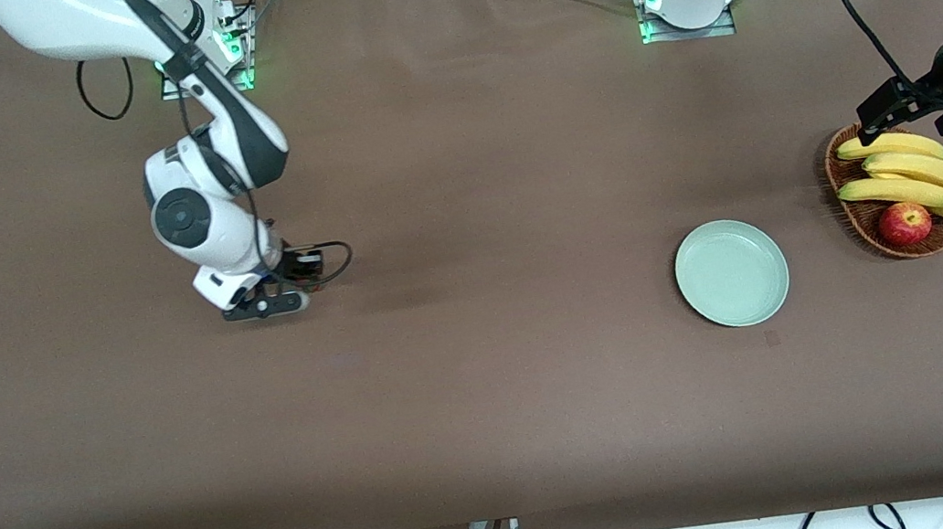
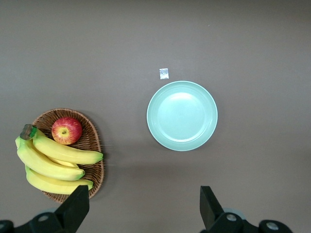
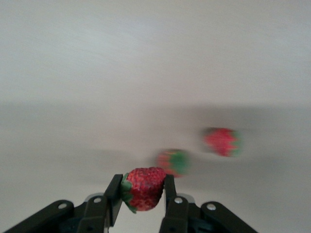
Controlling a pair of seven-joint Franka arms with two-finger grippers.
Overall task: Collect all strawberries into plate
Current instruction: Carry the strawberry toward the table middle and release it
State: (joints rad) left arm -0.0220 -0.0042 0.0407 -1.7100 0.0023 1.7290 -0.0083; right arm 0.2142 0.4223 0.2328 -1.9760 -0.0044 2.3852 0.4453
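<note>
1. Front view: the right arm reaches down from its base, and the right gripper (image 1: pixel 278 303) sits low at the brown table (image 1: pixel 492 409), toward the right arm's end. Its fingers are hidden under the wrist here, and no strawberries can be made out in this view. The pale green plate (image 1: pixel 732 272) lies bare, well apart from that gripper, toward the left arm's end. Just beside it, closer to that end of the table, is the wicker basket (image 1: pixel 862 221), carrying the bananas (image 1: pixel 906 171) and a red apple (image 1: pixel 905 223). The left arm waits, its dark fingers hanging over the basket's rim.

2. Left wrist view: looking straight down. The left gripper (image 2: pixel 144 206) hangs above the table with its two dark fingers (image 2: pixel 75 204) spread wide and nothing between them. Below lie the plate, with nothing on it, and beside it the basket of bananas and apple. A small pale scrap (image 2: pixel 164 73) lies on the table just off the plate's rim.

3. Right wrist view: here's the catch! The right gripper's fingers are clamped on a strawberry (image 3: pixel 144 188), red flesh bulging between the pads, green cap showing at one side. Two more strawberries (image 3: pixel 222 141) lie blurred on the table past it, near each other but apart.
</note>
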